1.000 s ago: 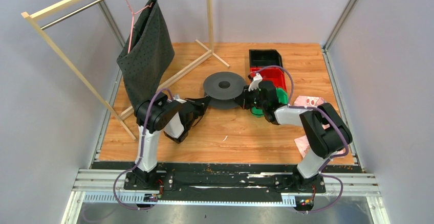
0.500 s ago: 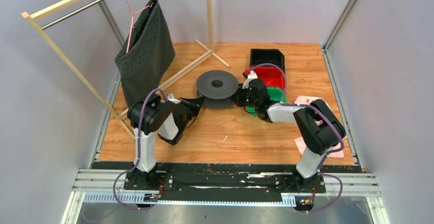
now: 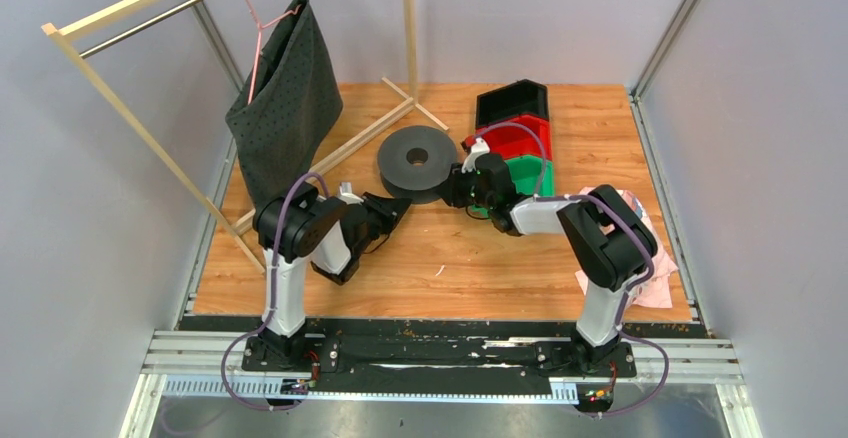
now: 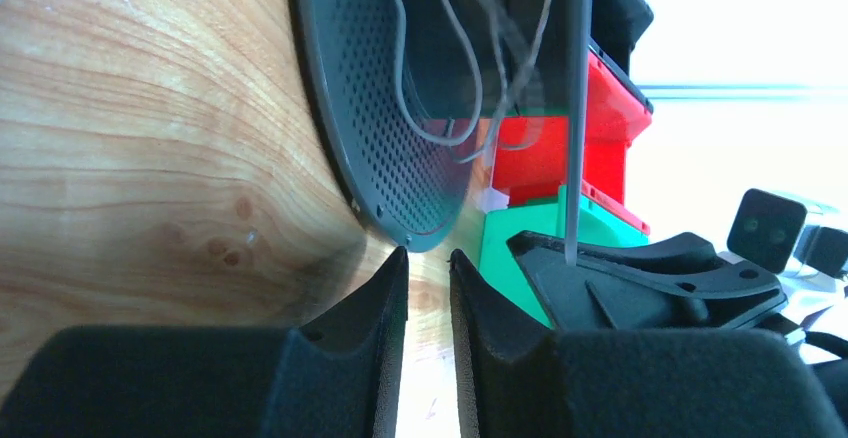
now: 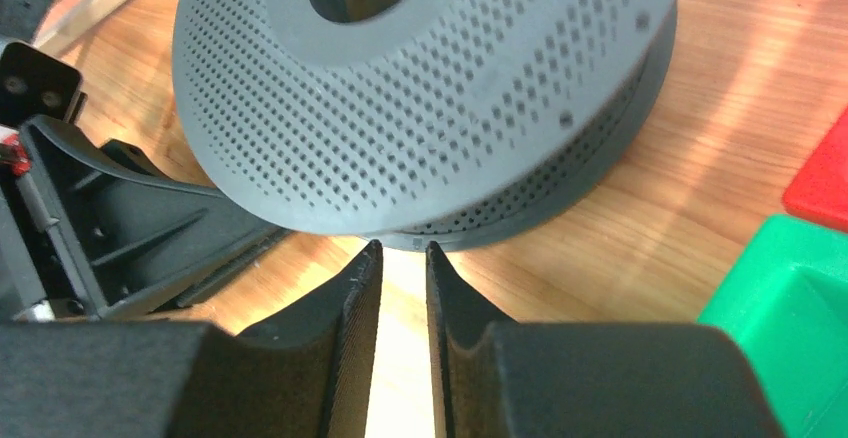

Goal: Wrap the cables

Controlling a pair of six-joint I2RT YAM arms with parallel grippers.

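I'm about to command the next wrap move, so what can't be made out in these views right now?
- Cables: the left wrist view shows only a few loops inside the spool, and their ends run off the top edge. In the top view they are too thin to see.
- Left gripper and right gripper: in each wrist view the spool rim meets the tips, so pinching or merely touching is unclear.
- Amount wound: hidden by the flanges in the top and right wrist views.

White links [image 3: 283,293], black joints [image 3: 605,248]; purple hoses [image 3: 225,366] (looped); hand fingers [image 4: 350,338] seemingly matte black.

Overhead; both wrists close on spool [image 5: 450,108]
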